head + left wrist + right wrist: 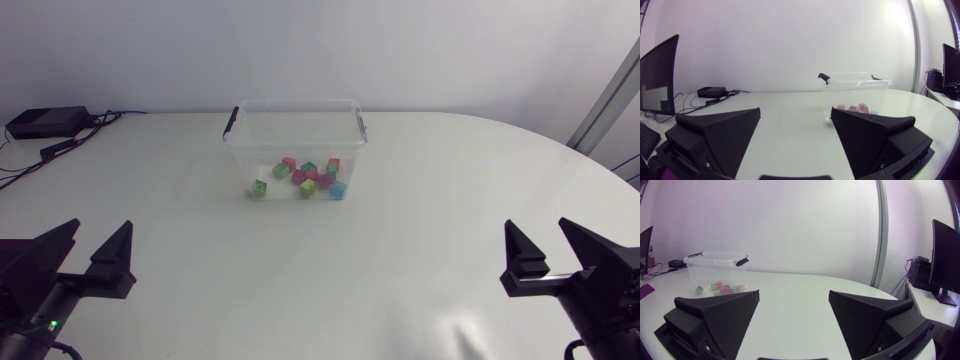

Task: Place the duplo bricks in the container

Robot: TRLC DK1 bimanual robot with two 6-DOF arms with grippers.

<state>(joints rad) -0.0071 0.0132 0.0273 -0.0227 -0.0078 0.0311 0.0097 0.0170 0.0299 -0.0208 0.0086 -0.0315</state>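
A clear plastic container (243,150) with black handle clips stands at the table's far middle. Several duplo bricks (305,177) in green, pink, red and blue lie on its floor, seen through the walls. My left gripper (98,235) is at the near left, open and holding nothing, far from the box. My right gripper (538,235) is at the near right, also open with nothing in it. In the left wrist view the container (855,87) and bricks (858,107) are well ahead of the open gripper (796,112). The right wrist view shows the container (715,262) and bricks (722,287) far ahead of its gripper (794,294).
A small black box (45,122) with cables lies at the table's far left corner; the left wrist view shows the same box (711,92). White tabletop stretches between both grippers and the container.
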